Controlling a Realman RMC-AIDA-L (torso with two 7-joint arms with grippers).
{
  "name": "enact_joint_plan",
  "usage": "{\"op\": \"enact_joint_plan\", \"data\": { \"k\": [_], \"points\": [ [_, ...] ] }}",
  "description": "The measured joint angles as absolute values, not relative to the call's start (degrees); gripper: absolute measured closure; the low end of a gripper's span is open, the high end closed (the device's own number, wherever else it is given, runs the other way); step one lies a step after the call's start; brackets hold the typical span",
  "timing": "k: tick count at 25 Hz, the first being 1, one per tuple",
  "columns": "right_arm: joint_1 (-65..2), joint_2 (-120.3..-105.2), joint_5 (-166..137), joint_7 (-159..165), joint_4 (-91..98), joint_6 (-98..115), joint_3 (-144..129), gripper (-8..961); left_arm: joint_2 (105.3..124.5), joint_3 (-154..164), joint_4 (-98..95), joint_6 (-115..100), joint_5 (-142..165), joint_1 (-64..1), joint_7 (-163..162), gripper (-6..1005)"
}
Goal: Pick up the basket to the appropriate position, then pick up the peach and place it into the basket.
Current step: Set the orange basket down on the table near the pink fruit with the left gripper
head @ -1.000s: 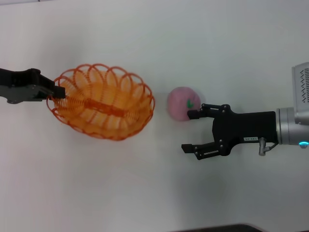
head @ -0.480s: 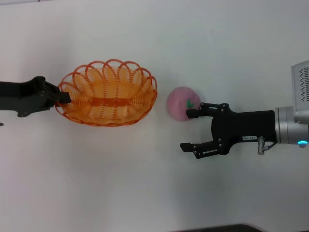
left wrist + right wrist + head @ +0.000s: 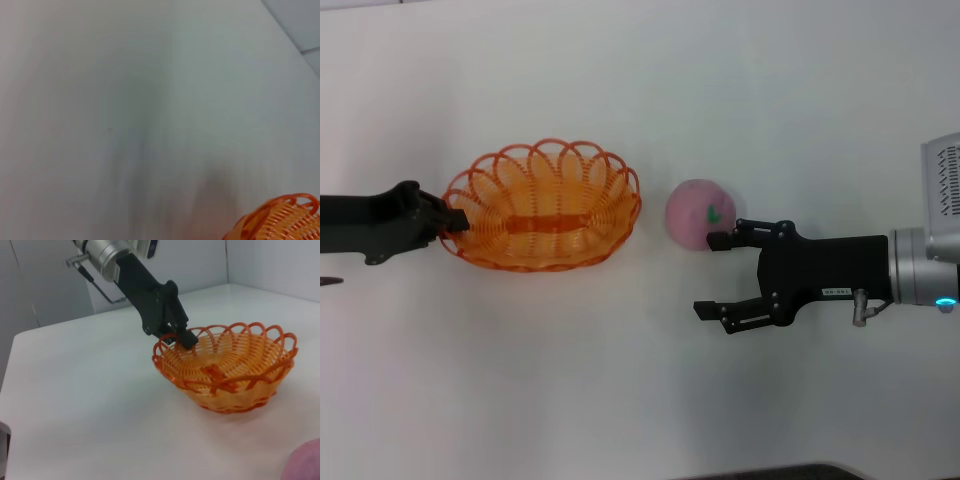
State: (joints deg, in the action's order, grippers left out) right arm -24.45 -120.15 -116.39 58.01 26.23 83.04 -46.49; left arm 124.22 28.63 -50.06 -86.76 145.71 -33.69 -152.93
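Note:
The orange wire basket (image 3: 545, 205) stands level on the white table, left of centre. My left gripper (image 3: 455, 218) is shut on its left rim loop; the right wrist view shows this grip (image 3: 182, 337) on the basket (image 3: 230, 367). A piece of the basket's rim shows in the left wrist view (image 3: 280, 222). The pink peach (image 3: 700, 213) with its green mark lies right of the basket, apart from it. My right gripper (image 3: 710, 275) is open just to the peach's near right. Its far fingertip (image 3: 718, 240) is at the peach's edge. The peach is not between the jaws.
The white table (image 3: 620, 380) spreads around both objects. A dark edge runs along the table's near side (image 3: 770, 472). A wall stands behind the table in the right wrist view (image 3: 190, 265). The peach's edge shows in that view's corner (image 3: 306, 462).
My left gripper has turned the basket from tilted to level and shifted it slightly right and down in view. My right gripper has stayed almost still beside the peach.

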Motion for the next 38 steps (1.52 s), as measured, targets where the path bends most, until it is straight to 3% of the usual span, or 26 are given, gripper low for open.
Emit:
{"op": "enact_joint_plan", "data": {
  "k": [21,26,38],
  "points": [
    [-24.52,-120.15,-116.64,58.01,25.93,82.25,-47.37,-1,123.71,29.04,-47.4,-86.09,140.99,-31.57,-152.37,870],
    [-24.52,-120.15,-116.64,58.01,25.93,82.25,-47.42,-1,123.71,29.09,-47.3,-86.39,138.98,-30.78,-151.46,736],
    [-24.64,-120.15,-116.63,58.01,25.79,82.27,-47.46,-1,122.27,29.41,-47.77,-86.47,139.04,-30.22,-149.02,265]
  ]
}}
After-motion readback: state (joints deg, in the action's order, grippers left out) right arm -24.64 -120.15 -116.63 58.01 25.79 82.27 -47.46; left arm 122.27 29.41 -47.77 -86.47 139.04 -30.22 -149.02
